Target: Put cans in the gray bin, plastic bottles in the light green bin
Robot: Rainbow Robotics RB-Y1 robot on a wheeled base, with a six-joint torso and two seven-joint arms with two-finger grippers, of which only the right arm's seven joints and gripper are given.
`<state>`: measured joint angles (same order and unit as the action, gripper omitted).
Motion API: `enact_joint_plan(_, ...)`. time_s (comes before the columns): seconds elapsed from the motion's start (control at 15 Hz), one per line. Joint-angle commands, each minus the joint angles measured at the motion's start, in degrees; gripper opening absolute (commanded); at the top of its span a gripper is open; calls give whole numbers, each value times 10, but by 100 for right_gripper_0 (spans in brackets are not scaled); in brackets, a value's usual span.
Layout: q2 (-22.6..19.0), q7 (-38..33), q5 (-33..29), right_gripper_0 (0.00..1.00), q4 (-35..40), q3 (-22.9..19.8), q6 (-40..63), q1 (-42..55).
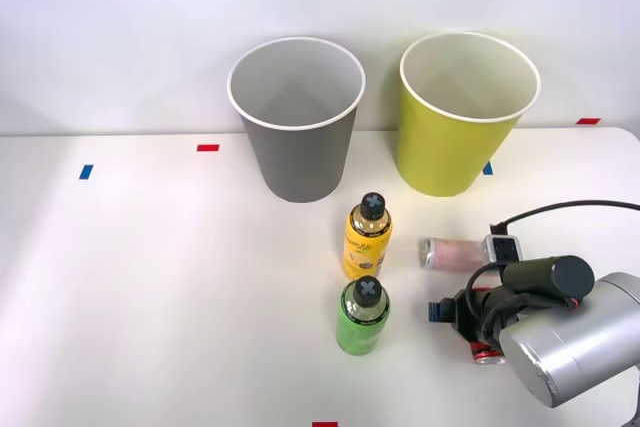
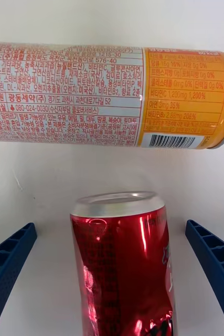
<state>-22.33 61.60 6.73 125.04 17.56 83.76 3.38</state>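
The red can (image 2: 125, 262) lies on the table between my right gripper's (image 2: 110, 227) open blue fingers (image 2: 9, 257), which stand on either side without touching it. Its silver top faces the pale pink can (image 2: 64, 94), which lies crosswise just beyond with its orange end to one side. In the front view my right gripper (image 1: 468, 332) hovers low at the front right, hiding most of the red can (image 1: 487, 354), with the pink can (image 1: 455, 252) behind it. The yellow-orange bottle (image 1: 367, 239) and the green bottle (image 1: 362, 315) stand upright to the left. The gray bin (image 1: 297, 137) and light green bin (image 1: 455, 137) stand at the back.
Red and blue tape marks (image 1: 208, 148) dot the white table. A black cable (image 1: 560, 209) arcs over my right arm (image 1: 580, 342). The table's right edge runs close to the arm. Open surface stretches to the left of the bottles.
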Motion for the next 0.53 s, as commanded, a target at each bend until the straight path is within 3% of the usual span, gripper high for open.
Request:
enact_joint_plan(0.07,0,2,-1,75,0,0,-3,0)
enact_joint_plan(0.13,0,5,-1,63,0,0,-3,0)
enact_joint_plan(0.33,-1,0,-2,1,0,0,-11,0)
enact_joint_plan(0.53,0,2,-7,0,0,0,-14,1)
